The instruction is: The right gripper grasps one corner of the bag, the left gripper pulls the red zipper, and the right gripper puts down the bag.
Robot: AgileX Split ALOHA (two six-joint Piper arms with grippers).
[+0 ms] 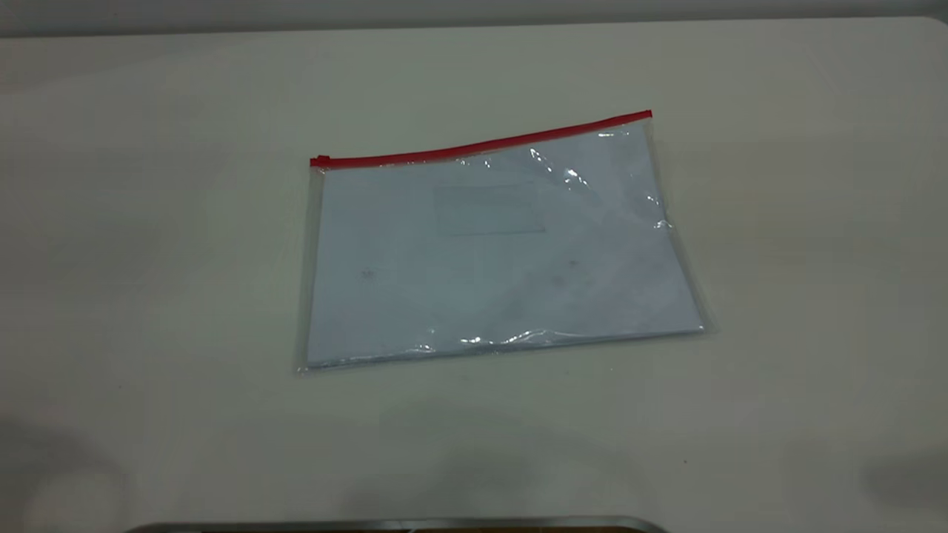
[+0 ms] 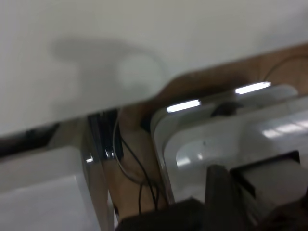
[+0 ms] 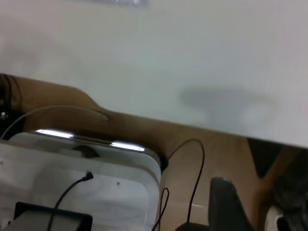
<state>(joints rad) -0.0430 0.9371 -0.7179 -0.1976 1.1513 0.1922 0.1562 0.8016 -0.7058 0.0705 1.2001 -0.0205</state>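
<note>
the large flat clear plastic bag (image 1: 496, 252) with white paper sheets inside is lying flat in the middle of the pale table (image 1: 148, 259). its thin red zipper (image 1: 481, 146) is running along the far edge. neither gripper is showing in the exterior view, so i cannot tell how the jaws are standing.

I see bag (image 1: 496, 252): clear flat pouch, white sheets inside, lying flat mid-table, slightly skewed | red zipper (image 1: 481, 146): runs along far edge, slider tab at exterior view's left end | corner of the bag (image 1: 646, 118): flat, untouched
</note>
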